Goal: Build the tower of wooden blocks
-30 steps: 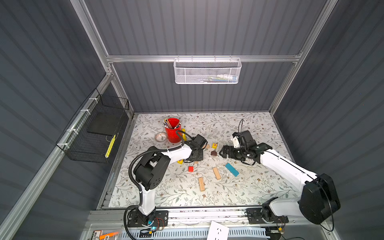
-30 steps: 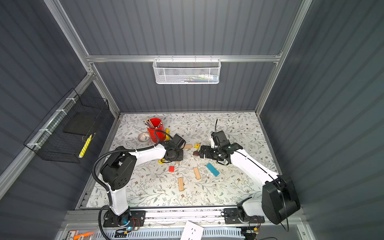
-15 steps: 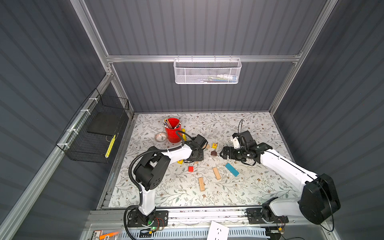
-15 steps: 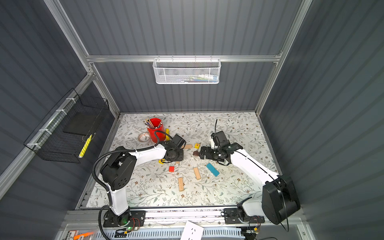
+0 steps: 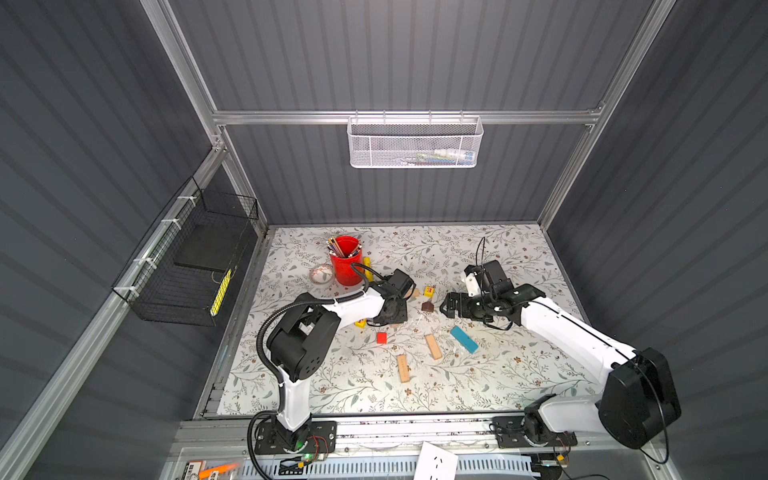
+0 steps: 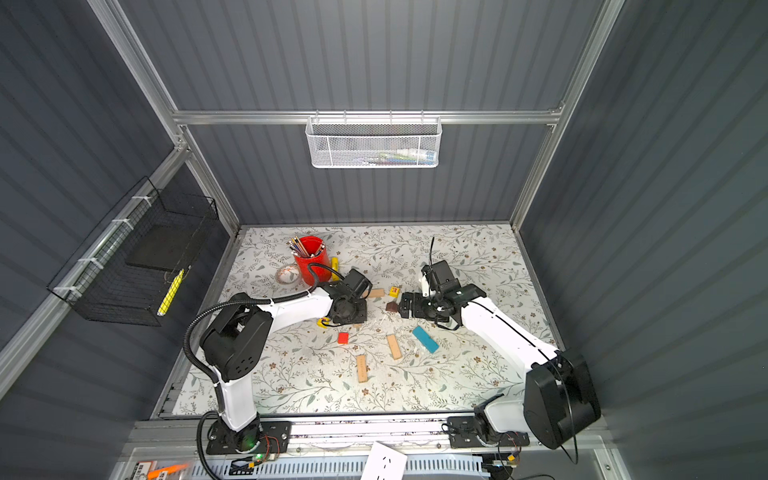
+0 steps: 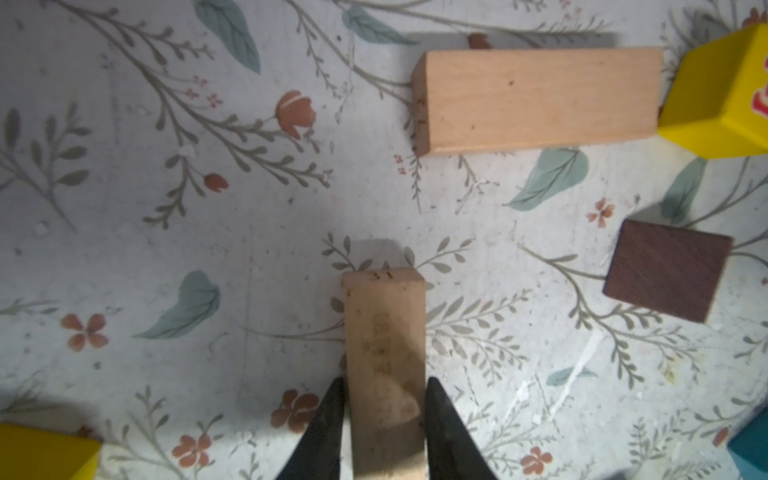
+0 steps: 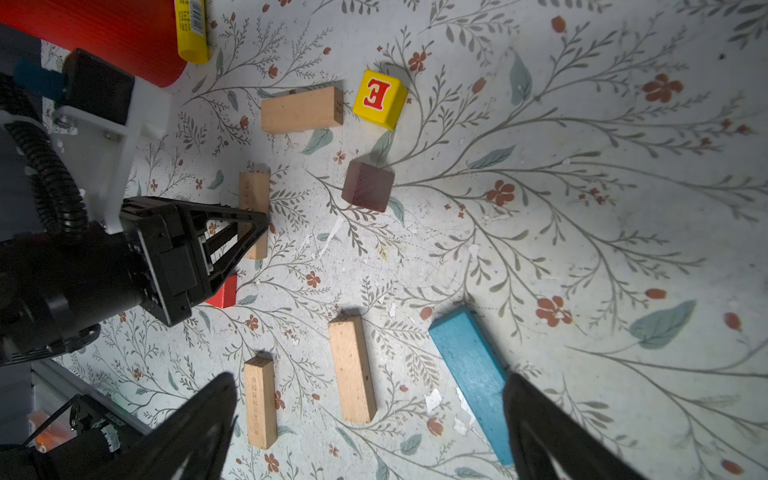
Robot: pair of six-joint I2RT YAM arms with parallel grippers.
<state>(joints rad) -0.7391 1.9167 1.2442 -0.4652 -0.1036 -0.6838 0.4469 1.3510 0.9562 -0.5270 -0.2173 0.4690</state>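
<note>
My left gripper (image 7: 384,401) is shut on the near end of a tan plank (image 7: 384,328) that lies along the floral mat; the same gripper (image 5: 395,318) sits mid-mat in both top views. Beyond it lie another tan plank (image 7: 540,93), a yellow lettered cube (image 8: 379,99) and the dark brown piece (image 8: 368,191). A second yellow cube (image 5: 360,323) lies by the left arm. My right gripper (image 8: 370,386) hangs open and empty above the mat, right of the brown piece (image 5: 427,307). Nearer the front lie a red cube (image 5: 381,337), two tan planks (image 5: 433,346) (image 5: 403,368) and a blue plank (image 5: 464,339).
A red pencil cup (image 5: 345,266) stands at the back left, with a yellow tube (image 5: 367,262) and a tape roll (image 5: 321,274) beside it. A black wire basket (image 5: 187,266) hangs on the left wall and a white mesh basket (image 5: 415,143) on the back wall.
</note>
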